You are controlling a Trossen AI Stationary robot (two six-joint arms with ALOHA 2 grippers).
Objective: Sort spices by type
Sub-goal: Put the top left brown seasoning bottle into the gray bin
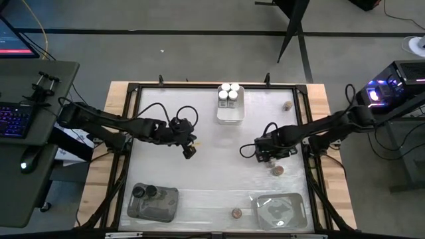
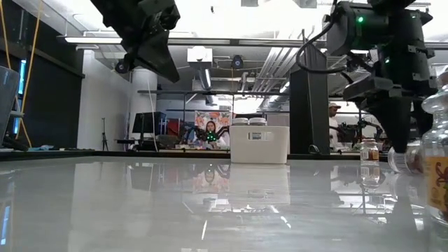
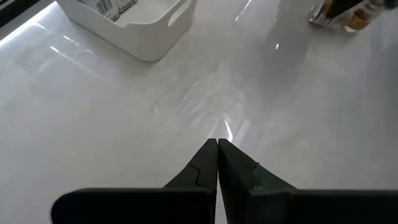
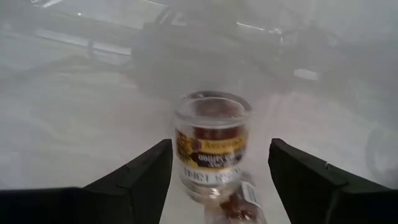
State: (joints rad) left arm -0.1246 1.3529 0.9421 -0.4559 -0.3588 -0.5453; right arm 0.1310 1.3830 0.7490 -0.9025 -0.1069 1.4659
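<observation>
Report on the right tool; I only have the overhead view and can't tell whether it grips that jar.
Observer: No grip. In its wrist view the right tool is open, with the jar between its fingers, touching neither.
Operator: Check the left tool.
Observer: The left tool is shut, holding nothing.
Operator: Give me its height.
Observer: In the low view it hangs clear above the table.

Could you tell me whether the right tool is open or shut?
Open: the right tool has its fingers spread either side of a jar, not touching.
</observation>
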